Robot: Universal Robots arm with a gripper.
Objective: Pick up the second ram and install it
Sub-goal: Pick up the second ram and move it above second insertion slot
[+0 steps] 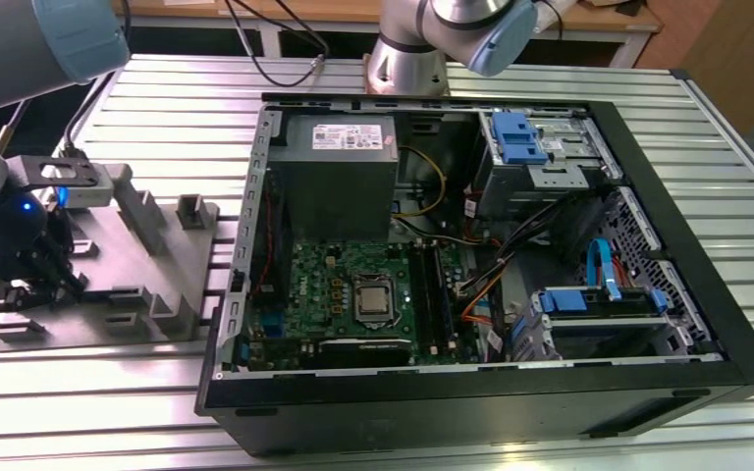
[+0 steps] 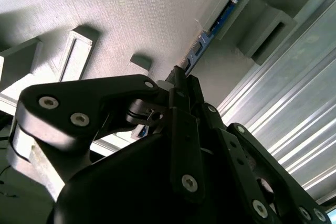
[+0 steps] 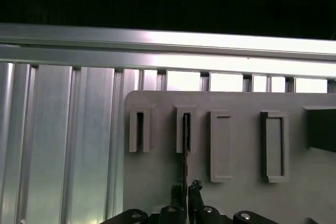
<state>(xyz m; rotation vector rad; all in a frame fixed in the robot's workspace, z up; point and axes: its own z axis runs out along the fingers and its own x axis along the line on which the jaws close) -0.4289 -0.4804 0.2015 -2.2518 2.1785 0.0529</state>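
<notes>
The gripper [image 3: 185, 185] is hanging low over the gray holder plate [image 3: 236, 150], and its two black fingers [image 3: 195, 188] are pressing together on the second ram [image 3: 185, 156], one finger on each flat side. The ram is standing on its thin edge upon the plate, and its far end is sitting inside a narrow slotted bracket [image 3: 179, 129] that is rising from the plate. Another narrow bracket [image 3: 132, 129] is standing just beside it, and two wider ones are following in the same row. The plate is lying on a ribbed aluminium table [image 1: 154, 88]. An open computer case [image 1: 482, 392] is lying just beside the plate, toward the exterior view's right, and is showing its green motherboard [image 1: 338, 285].
</notes>
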